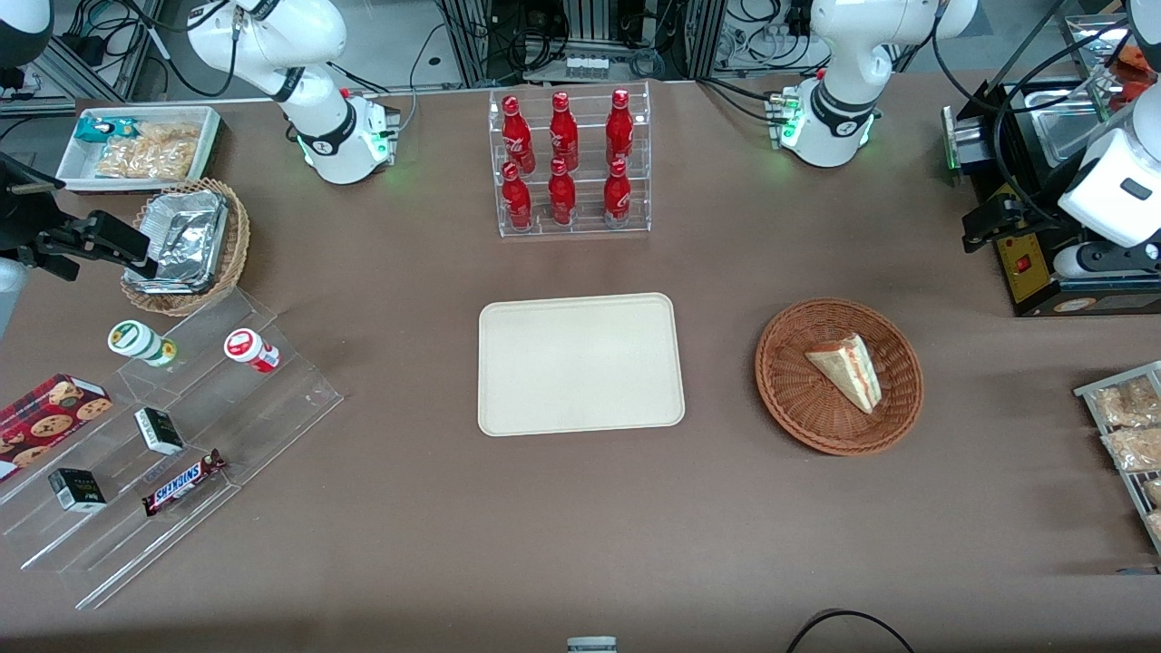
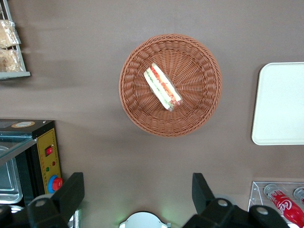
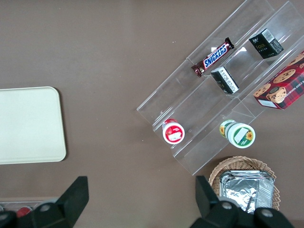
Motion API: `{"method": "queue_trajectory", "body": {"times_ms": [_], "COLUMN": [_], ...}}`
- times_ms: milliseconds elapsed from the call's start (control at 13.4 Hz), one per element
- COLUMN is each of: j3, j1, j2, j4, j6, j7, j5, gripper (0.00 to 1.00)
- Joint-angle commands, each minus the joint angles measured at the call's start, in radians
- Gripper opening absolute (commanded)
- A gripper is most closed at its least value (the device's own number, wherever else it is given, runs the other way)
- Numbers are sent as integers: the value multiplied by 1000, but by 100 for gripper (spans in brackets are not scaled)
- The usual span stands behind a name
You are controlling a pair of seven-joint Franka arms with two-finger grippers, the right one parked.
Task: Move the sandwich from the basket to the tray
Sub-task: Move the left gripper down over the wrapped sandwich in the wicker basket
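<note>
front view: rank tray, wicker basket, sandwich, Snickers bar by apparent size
1. tray
2. basket
3. sandwich
4. Snickers bar; looks close to the sandwich, so that order is unsure.
Gripper hangs open above the table.

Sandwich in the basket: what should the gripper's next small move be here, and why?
Probably bring the gripper over the basket and lower toward the sandwich. The sandwich lies in the basket untouched, the tray holds nothing, and the gripper hangs open high above the table, off to one side of the basket, so nothing is grasped yet.
</note>
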Motion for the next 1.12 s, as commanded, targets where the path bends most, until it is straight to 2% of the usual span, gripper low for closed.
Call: {"method": "queue_trajectory", "body": {"times_ms": [0,372,1041], "j3": [-3,-4,-4], "j1": [-4,-22,-39], "j2": [-3,20,89], "j4": [-4,-91,-403], "j6": [15,29,463], "j7": [7,8,-54], "j5": [14,16,17], "gripper": [100,100,100]}}
